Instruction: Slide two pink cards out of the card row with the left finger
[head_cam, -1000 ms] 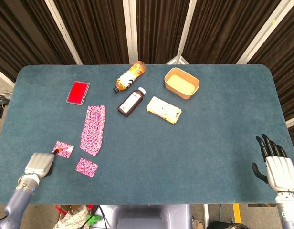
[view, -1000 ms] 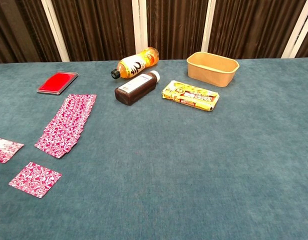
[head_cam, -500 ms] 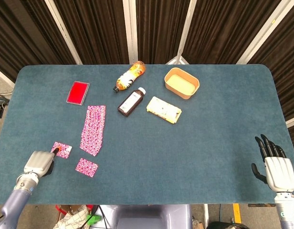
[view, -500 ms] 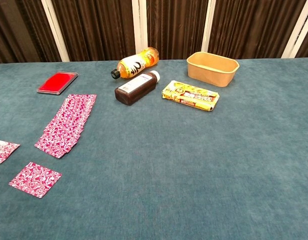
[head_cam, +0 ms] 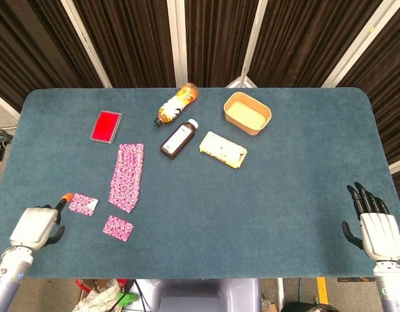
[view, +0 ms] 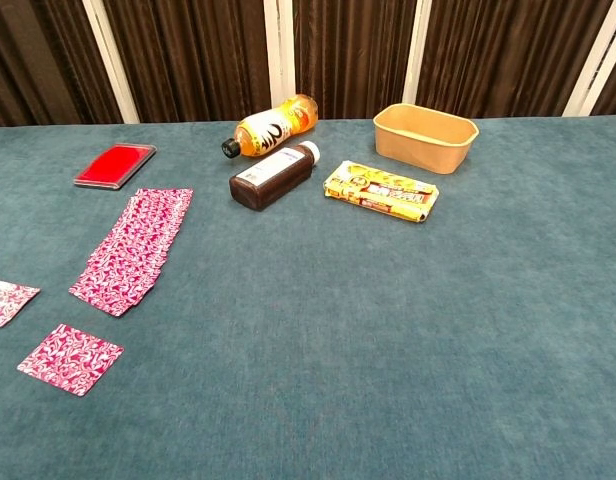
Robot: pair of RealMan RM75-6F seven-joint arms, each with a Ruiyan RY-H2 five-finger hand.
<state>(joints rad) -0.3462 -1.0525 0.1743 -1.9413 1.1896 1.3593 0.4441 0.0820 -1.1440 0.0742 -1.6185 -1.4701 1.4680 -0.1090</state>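
The pink card row (head_cam: 126, 177) lies fanned on the left of the table, also seen in the chest view (view: 133, 250). Two single pink cards lie apart from it: one (head_cam: 83, 204) to the row's left, near the chest view's left edge (view: 6, 301), and one (head_cam: 117, 227) below the row's near end (view: 68, 358). My left hand (head_cam: 34, 227) hovers at the near left edge, one orange-tipped finger pointing out just left of the first card, not touching it, the rest curled in. My right hand (head_cam: 380, 231) hovers at the near right edge, fingers spread, holding nothing.
A red card box (head_cam: 106, 125) lies behind the row. An orange drink bottle (head_cam: 176, 103), a brown bottle (head_cam: 179, 138), a yellow snack packet (head_cam: 223, 149) and a tan bowl (head_cam: 247, 112) sit at the back middle.
The left hand dragged the first card a little left, then drew back left toward the table edge with its fingertip off the card. The right hand stayed put.
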